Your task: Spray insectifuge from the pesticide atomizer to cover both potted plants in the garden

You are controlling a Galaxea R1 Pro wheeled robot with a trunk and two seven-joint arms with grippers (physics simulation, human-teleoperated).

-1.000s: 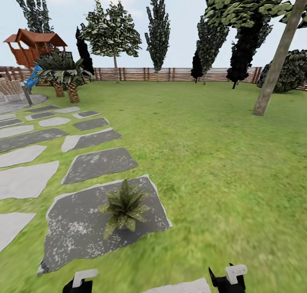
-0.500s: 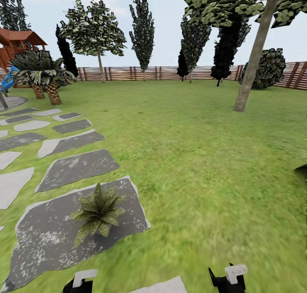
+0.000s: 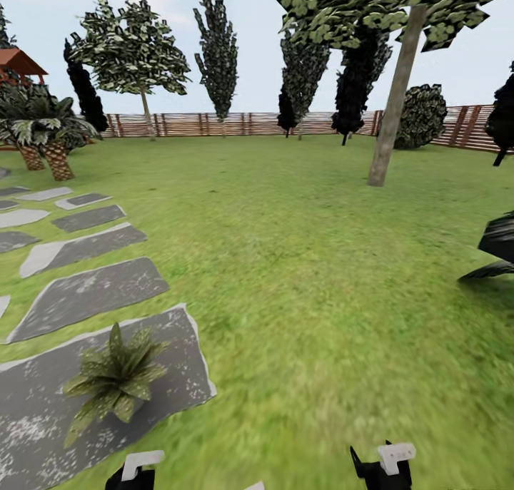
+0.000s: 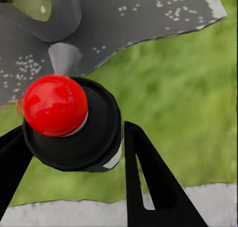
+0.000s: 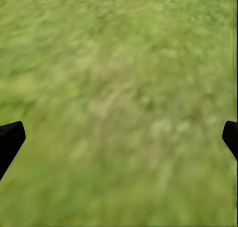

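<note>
Left wrist view: left tool (image 4: 74, 128) has its two black fingers (image 4: 148, 187) closed in on a round dark body topped by a red ball. This reads as the pesticide atomizer (image 4: 94, 138) seen end-on, with a thin white edge under the ball. The fingers sit against its two sides, so the tool is gripping it. Below the tool are a dark speckled stepping stone (image 4: 148, 19), a strip of grass (image 4: 188, 98) and a paler stone slab (image 4: 208, 202).

Right wrist view: right tool (image 5: 121, 133) has only its black fingertips (image 5: 10, 140) showing, at opposite edges of the frame. The jaws are spread wide with nothing between them, and blurred lawn lies under it.

Head view: both tools sit at the bottom edge, left tool (image 3: 135, 472) and right tool (image 3: 382, 465), each black with a white part on top. The atomizer cannot be made out here. One potted plant (image 3: 111, 383), a low rosette of pointed green leaves, stands on a large dark stepping stone (image 3: 178, 361) just ahead and left of the left tool. More stones (image 3: 86, 290) run away along the left side. The lawn (image 3: 321, 297) spreads ahead and to the right. Palms (image 3: 43, 130) stand far left and a leaning tree trunk (image 3: 391, 98) right of centre. Dark foliage (image 3: 500, 244) cuts in at the right edge. A brown slatted fence (image 3: 214, 124) with trees in front closes the back of the garden.
</note>
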